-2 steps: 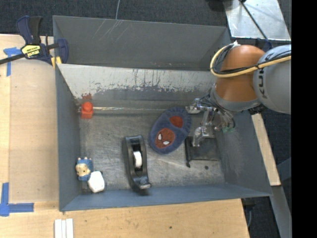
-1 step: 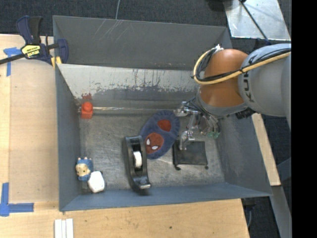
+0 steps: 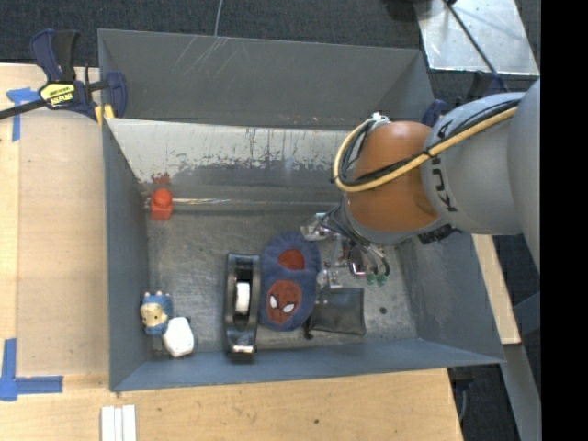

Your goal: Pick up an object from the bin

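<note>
My gripper (image 3: pixel 342 266) hangs low in the right half of the bin, under the arm's orange cover. It is right beside the right edge of a blue cloth pouch (image 3: pixel 283 292) with red Spider-Man faces on it. Just below the gripper, towards the front wall, lies a flat black square thing (image 3: pixel 338 314). Whether the gripper touches either one is hidden. A black tape dispenser (image 3: pixel 241 303) with a white roll lies left of the pouch.
A small orange block (image 3: pixel 161 202) stands at the back left by the wall. In the front left corner lie a little yellow-and-blue figure (image 3: pixel 154 310) and a white lump (image 3: pixel 178 336). The arm covers the bin's right side.
</note>
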Controlling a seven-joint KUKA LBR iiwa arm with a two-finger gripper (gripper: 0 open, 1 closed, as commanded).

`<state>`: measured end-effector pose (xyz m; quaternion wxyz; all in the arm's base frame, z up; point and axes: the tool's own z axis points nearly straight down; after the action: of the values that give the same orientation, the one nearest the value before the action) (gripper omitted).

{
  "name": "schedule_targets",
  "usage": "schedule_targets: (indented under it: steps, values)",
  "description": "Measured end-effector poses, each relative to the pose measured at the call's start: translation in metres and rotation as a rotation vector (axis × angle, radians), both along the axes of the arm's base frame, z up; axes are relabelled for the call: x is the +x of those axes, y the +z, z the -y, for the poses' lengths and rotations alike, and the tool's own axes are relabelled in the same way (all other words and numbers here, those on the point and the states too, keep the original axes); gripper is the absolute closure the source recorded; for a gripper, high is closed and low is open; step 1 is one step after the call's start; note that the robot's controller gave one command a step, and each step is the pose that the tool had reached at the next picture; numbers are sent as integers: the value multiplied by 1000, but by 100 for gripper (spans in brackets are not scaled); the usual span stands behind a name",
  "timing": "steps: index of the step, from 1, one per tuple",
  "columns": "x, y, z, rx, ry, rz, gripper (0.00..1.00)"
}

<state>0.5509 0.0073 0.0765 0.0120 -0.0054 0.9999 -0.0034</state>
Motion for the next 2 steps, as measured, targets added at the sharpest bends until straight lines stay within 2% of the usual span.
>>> schedule_targets:
  steps: [1,2]
  values:
    - [-24,5,-12,3,-30,-22,0]
    - [-22,6,-13,4,-30,-16,100]
